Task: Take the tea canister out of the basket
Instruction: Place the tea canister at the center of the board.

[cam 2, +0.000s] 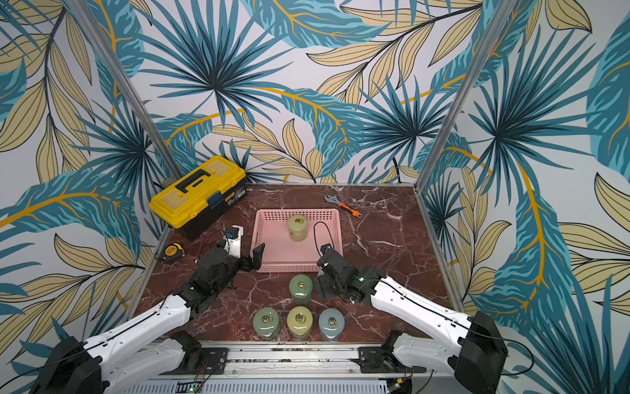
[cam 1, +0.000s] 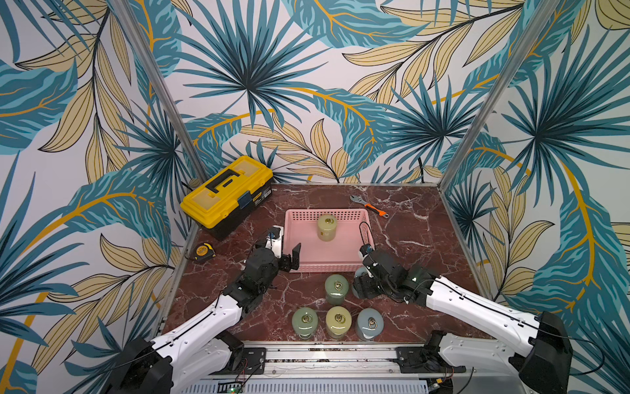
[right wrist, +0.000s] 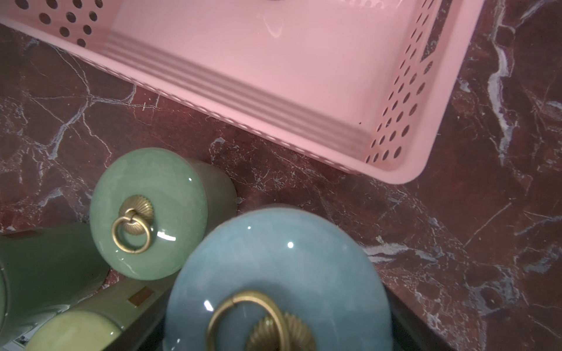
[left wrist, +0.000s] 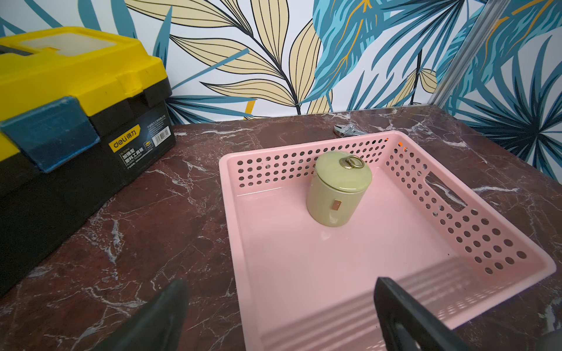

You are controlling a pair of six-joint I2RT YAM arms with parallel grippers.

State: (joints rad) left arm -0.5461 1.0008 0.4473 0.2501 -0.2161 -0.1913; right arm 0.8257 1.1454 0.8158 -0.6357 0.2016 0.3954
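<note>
Blue canister (right wrist: 273, 267) between right gripper (cam 1: 362, 283) jaws, grip unclear. Left gripper (left wrist: 282, 307), jaws spread, faces tea canister (left wrist: 337, 191) in basket (left wrist: 273, 170): holding still; next, right gripper opens.

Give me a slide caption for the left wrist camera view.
Open left tool faces the pink basket, where a yellow-green tea canister stands upright; yellow toolbox nearby.

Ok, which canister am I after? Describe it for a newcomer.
Find the pink basket in the middle of the marble table. Near its far wall stands a pale yellow-green tea canister with a brass ring on its lid. It alone is inside the basket; the other canisters are all outside it.
</note>
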